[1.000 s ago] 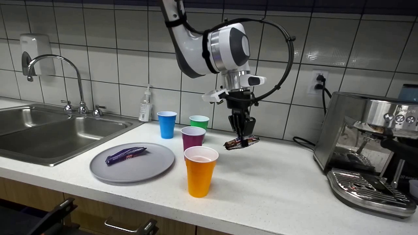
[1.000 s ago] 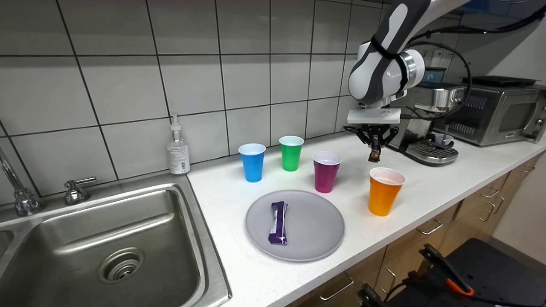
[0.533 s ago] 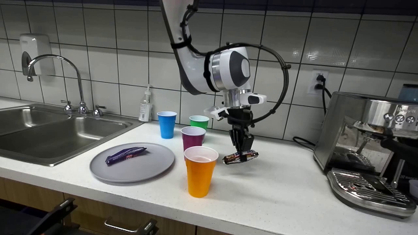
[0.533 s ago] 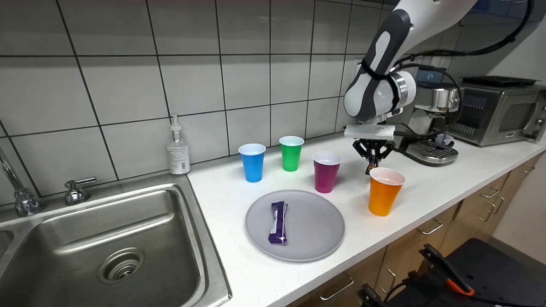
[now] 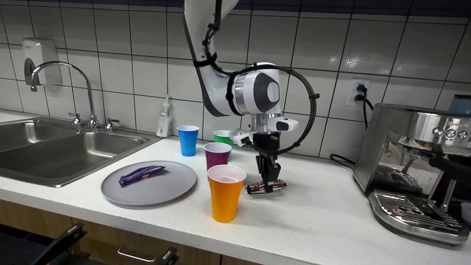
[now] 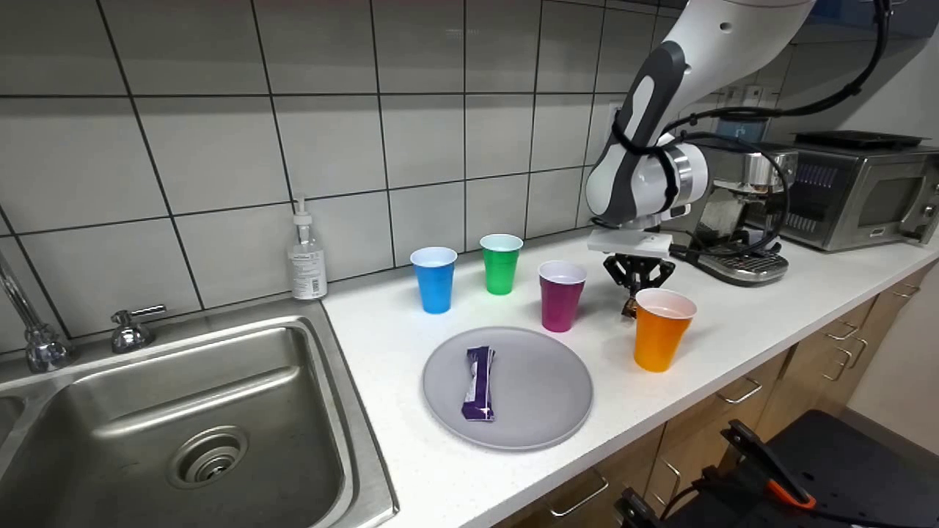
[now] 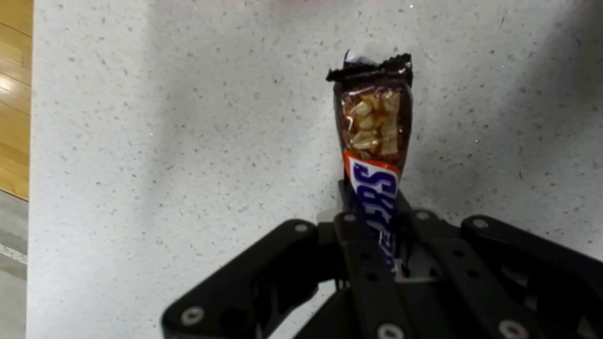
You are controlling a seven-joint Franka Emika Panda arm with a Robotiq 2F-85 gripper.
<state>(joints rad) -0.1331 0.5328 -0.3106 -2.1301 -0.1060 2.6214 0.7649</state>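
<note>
Gripper (image 7: 373, 200) is pinching candy bar (image 7: 374, 165) near orange cup (image 5: 225, 198); grey plate (image 5: 171, 187) is holding one purple-wrapped bar (image 5: 141, 175).

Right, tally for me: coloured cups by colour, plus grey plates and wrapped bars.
Blue cup: 1
Green cup: 1
Maroon cup: 1
Orange cup: 1
Grey plate: 1
Wrapped bars: 2, one on the plate and the brown bar in the gripper
Total: 7

Steel double sink (image 5: 79, 158), left; espresso machine (image 5: 401, 165), right.
Chrome faucet (image 5: 91, 99) on sink's far edge; pump bottle (image 5: 164, 123) near its far right corner; microwave (image 6: 829, 198) right of espresso machine.
</note>
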